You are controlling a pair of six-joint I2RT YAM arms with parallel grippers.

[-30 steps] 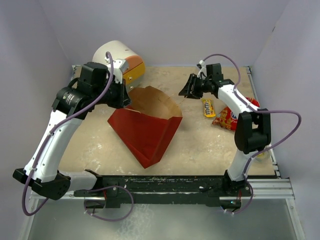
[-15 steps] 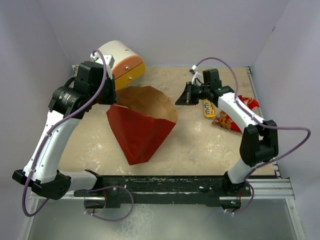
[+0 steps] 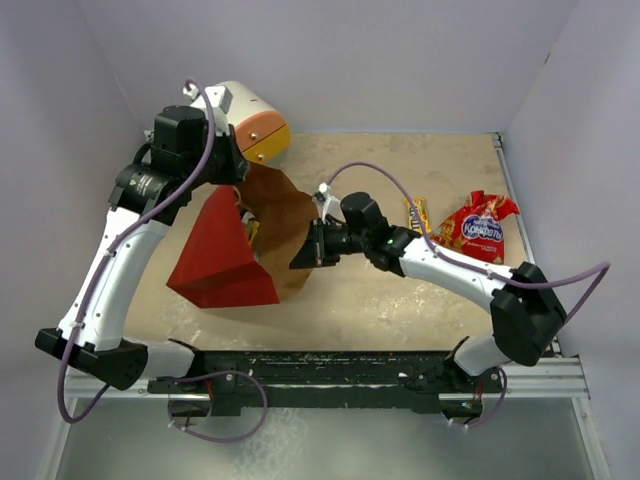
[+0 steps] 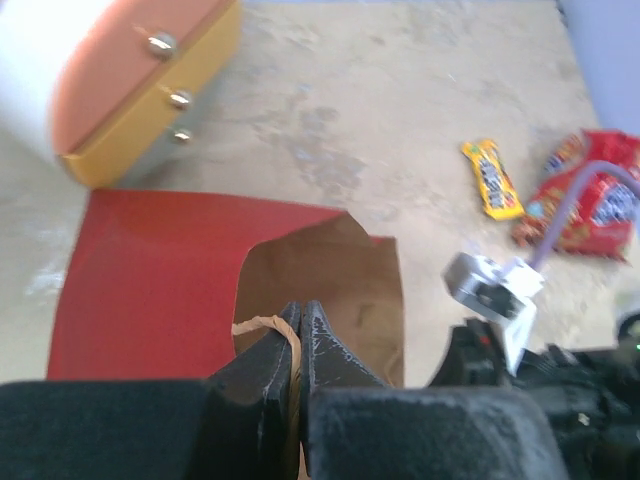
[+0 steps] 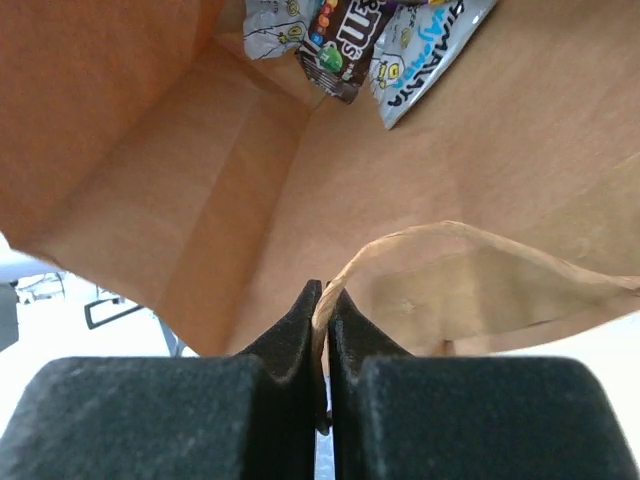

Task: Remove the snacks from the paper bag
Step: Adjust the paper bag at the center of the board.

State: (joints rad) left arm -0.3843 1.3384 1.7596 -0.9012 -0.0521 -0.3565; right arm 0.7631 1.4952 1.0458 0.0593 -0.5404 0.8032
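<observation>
The paper bag (image 3: 215,265), red outside and brown inside, is held up left of centre with its mouth facing right. My left gripper (image 3: 232,192) is shut on one twisted handle (image 4: 262,325) at the bag's far edge. My right gripper (image 3: 302,256) is shut on the other handle (image 5: 450,235) at the near right edge. The right wrist view looks into the bag (image 5: 200,180); a dark bar and two white-grey packets (image 5: 360,35) lie at its bottom. Out on the table lie a big red bag (image 3: 482,228) and a yellow-orange packet (image 3: 418,213).
The white drawer unit with orange and yellow fronts (image 3: 250,118) stands at the back left, just behind my left gripper. Grey walls close in the table on the left, back and right. The right arm's cable (image 3: 400,190) arcs over the table's middle.
The bag has swung left and tipped up, its mouth now towards the right. My right gripper has moved left and nearer with its handle. My left gripper has risen slightly.
</observation>
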